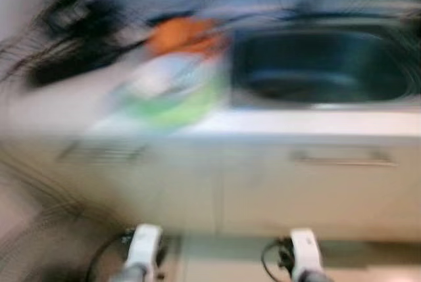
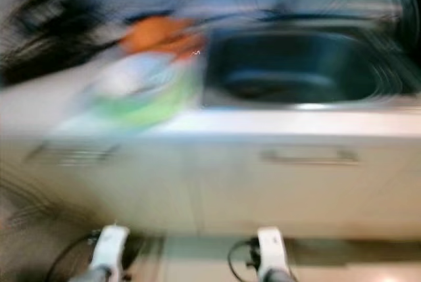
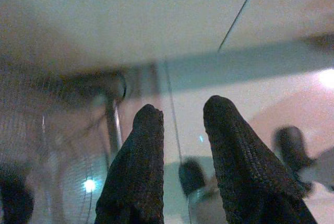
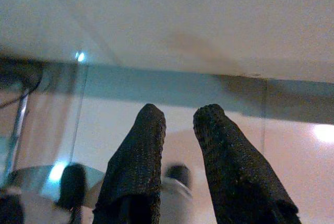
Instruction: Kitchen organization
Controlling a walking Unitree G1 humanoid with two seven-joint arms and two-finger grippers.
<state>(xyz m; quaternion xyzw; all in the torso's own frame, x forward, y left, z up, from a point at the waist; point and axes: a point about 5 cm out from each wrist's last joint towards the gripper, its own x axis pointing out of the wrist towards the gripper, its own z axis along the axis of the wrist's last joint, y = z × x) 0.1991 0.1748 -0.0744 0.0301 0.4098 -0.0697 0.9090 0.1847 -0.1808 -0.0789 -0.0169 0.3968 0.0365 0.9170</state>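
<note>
The head views are badly blurred. A pale counter (image 1: 296,123) holds a dark steel sink (image 1: 329,106) on the right. Left of the sink lie an orange thing (image 1: 184,35) and a green and white thing (image 1: 168,91); their shapes cannot be made out. Both arms hang low in front of the cabinet, the left arm (image 1: 143,242) and the right arm (image 1: 304,246). In the wrist views my left gripper (image 3: 180,109) and right gripper (image 4: 180,112) point at the cabinet base and floor, fingers apart with nothing between them.
A black smeared object (image 1: 72,32) sits at the counter's far left. The cabinet front below the sink has a long drawer handle (image 1: 342,159). A metal pole (image 3: 112,125) stands by the floor in the left wrist view.
</note>
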